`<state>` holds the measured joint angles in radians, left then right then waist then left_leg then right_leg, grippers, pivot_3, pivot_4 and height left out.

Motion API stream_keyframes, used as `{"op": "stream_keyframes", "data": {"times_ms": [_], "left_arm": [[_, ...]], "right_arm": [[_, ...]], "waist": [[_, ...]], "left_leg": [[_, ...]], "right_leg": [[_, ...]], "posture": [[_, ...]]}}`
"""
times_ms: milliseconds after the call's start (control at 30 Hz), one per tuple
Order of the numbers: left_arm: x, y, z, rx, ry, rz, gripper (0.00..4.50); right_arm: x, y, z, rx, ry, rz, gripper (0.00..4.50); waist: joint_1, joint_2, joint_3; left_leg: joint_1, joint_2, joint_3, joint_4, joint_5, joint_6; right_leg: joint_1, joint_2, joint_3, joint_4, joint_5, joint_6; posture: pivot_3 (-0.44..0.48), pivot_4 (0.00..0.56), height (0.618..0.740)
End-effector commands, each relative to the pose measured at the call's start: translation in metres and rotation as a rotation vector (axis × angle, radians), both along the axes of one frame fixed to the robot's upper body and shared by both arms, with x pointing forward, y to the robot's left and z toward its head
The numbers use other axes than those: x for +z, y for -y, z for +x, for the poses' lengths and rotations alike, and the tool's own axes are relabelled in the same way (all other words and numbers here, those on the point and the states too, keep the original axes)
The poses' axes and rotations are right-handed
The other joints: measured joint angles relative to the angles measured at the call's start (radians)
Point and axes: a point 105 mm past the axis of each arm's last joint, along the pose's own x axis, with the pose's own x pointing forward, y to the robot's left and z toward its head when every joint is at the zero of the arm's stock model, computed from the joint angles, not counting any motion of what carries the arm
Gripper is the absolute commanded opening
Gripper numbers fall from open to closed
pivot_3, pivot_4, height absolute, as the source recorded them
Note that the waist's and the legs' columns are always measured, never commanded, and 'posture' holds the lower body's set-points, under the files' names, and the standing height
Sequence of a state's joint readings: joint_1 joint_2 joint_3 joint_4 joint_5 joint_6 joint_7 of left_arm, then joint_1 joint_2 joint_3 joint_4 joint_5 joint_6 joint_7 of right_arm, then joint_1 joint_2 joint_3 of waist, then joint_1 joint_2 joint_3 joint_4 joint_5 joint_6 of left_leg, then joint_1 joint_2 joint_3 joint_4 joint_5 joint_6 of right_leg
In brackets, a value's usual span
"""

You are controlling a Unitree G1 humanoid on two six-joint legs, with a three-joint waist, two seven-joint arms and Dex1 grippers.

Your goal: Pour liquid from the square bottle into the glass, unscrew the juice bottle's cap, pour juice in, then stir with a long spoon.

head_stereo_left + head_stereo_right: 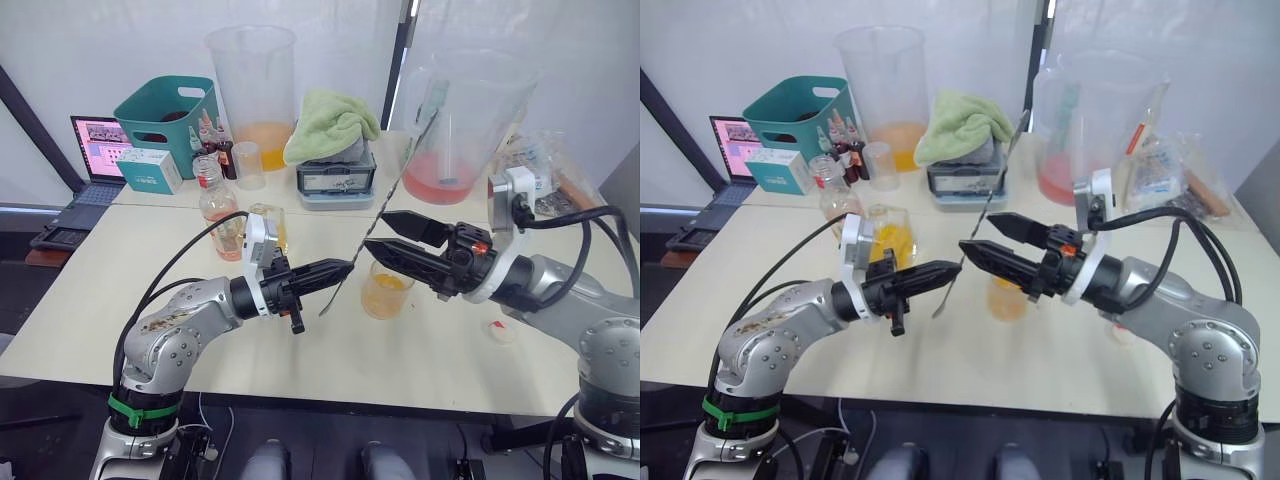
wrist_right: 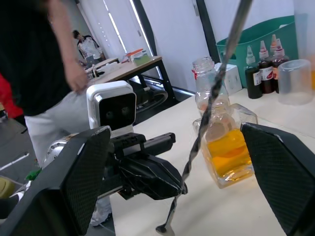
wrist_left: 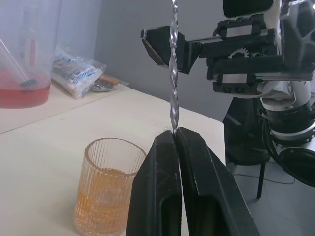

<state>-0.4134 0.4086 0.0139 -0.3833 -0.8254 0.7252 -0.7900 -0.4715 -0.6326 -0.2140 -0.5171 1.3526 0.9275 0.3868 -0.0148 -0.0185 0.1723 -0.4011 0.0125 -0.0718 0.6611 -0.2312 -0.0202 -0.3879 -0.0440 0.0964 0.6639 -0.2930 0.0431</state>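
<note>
While the left gripper (image 1: 345, 267) pinches the long spoon (image 1: 385, 205) left of the glass (image 1: 386, 289), the right gripper (image 1: 382, 235) gapes wide around its shaft.

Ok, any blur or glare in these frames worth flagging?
Right wrist view: the person in dark clothing behind is motion-blurred. Left wrist view: the thin twisted silver long spoon is crisp, the ribbed clear glass slightly soft. Head views: evenly lit, soft shadows on the beige table.
</note>
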Motion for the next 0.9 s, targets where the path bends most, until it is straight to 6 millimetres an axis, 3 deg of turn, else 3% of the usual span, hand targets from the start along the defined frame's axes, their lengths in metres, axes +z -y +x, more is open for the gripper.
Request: {"op": "stream_keyframes", "data": {"times_ms": [33, 100, 233, 533, 567, 900], "left_arm": [[0.0086, 0.0003, -0.0030, -0.014, 0.059, 0.005, 0.04], [0.0082, -0.0001, -0.0022, -0.012, 0.060, 0.008, 0.04], [0.0054, -0.0008, -0.0004, -0.006, 0.067, 0.027, 0.00], [0.0026, 0.0004, -0.0020, -0.004, 0.076, 0.040, 0.00], [0.0020, 0.0004, -0.0027, -0.006, 0.081, 0.046, 0.00], [0.0012, -0.0010, -0.0014, 0.010, 0.101, 0.067, 0.00]], "right_arm": [[0.0123, 0.0015, -0.0014, 0.006, 0.025, 0.038, 4.50], [0.0144, 0.0018, -0.0012, 0.008, 0.023, 0.050, 4.50], [0.0172, 0.0032, -0.0003, 0.007, 0.021, 0.063, 3.42], [0.0206, 0.0040, 0.0000, -0.001, 0.022, 0.085, 0.21], [0.0199, 0.0037, 0.0005, -0.003, 0.020, 0.082, 0.06], [0.0172, 0.0022, 0.0038, -0.007, 0.014, 0.076, 0.06]], "waist": [[-0.001, 0.000, 0.000], [-0.002, 0.000, 0.000], [-0.002, 0.000, 0.000], [-0.002, 0.000, 0.000], [-0.002, 0.000, 0.000], [-0.002, 0.000, 0.000]], "left_leg": [[0.000, 0.000, 0.000, 0.000, 0.000, 0.000], [0.000, 0.000, 0.000, 0.000, 0.000, 0.000], [0.000, 0.000, 0.000, 0.000, 0.000, 0.000], [0.000, 0.000, 0.000, 0.000, 0.000, 0.000], [0.000, 0.000, 0.000, 0.000, 0.000, 0.000], [0.000, 0.000, 0.000, 0.000, 0.000, 0.000]], "right_leg": [[0.000, 0.000, 0.000, 0.000, 0.000, 0.000], [0.000, 0.000, 0.000, 0.000, 0.000, 0.000], [0.000, 0.000, 0.000, 0.000, 0.000, 0.000], [0.000, 0.000, 0.000, 0.000, 0.000, 0.000], [0.000, 0.000, 0.000, 0.000, 0.000, 0.000], [0.000, 0.000, 0.000, -0.001, 0.000, 0.000]], "posture": [[0.000, 0.150, 0.740], [0.000, 0.150, 0.740], [0.000, 0.150, 0.740], [0.000, 0.150, 0.740], [0.000, 0.150, 0.740], [0.000, 0.150, 0.740]]}}
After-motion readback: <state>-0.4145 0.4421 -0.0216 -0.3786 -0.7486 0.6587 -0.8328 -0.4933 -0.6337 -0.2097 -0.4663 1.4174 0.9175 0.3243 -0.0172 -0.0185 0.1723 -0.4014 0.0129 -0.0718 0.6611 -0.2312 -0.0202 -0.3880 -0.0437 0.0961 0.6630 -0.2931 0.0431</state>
